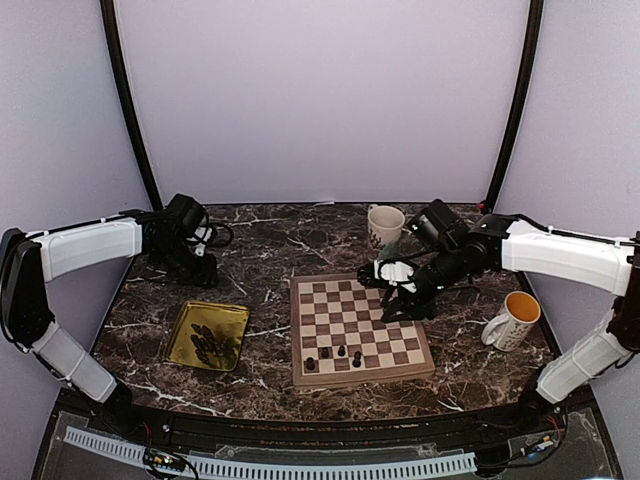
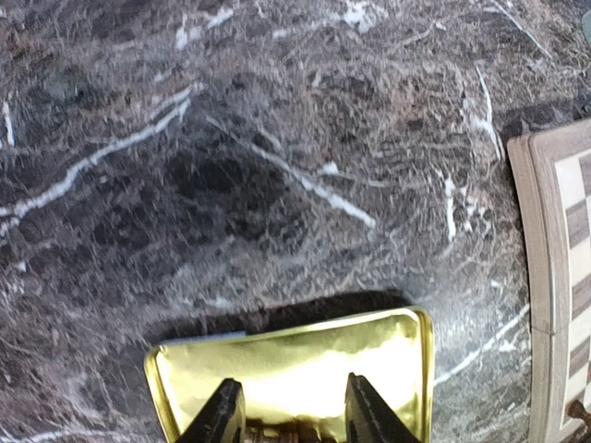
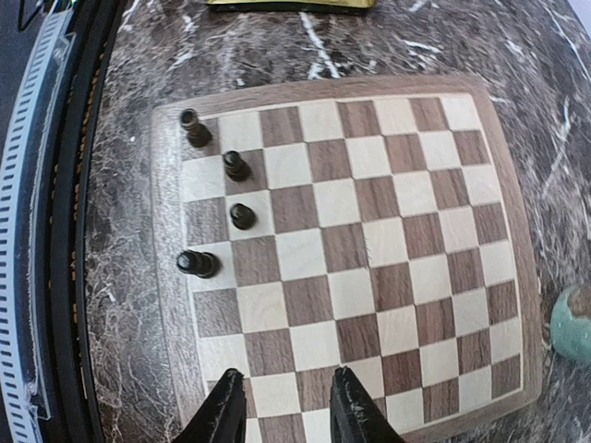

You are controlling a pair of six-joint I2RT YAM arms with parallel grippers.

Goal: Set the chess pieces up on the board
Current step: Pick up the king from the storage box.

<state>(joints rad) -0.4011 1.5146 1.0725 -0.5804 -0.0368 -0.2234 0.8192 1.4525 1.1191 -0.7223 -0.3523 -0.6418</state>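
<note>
The board (image 1: 375, 312) lies at the table's middle, and its edge also shows in the left wrist view (image 2: 554, 240). Several dark chess pieces (image 3: 235, 166) stand along its near-left side (image 1: 342, 351). More chess pieces (image 1: 210, 345) lie in a gold tray (image 1: 185, 322). My right gripper (image 3: 282, 392) hangs open over the board's far right part (image 1: 403, 305), with nothing between its fingers. My left gripper (image 2: 294, 406) is open above the tray's (image 2: 305, 360) far side (image 1: 195, 268). Dark pieces (image 2: 277, 432) barely show at the bottom edge between its fingers.
A white mug (image 1: 385, 224) stands behind the board. A second mug with an orange inside (image 1: 515, 320) stands to its right. A teal object (image 3: 572, 323) shows at the right wrist view's edge. Dark marble tabletop (image 2: 277, 166) surrounds everything.
</note>
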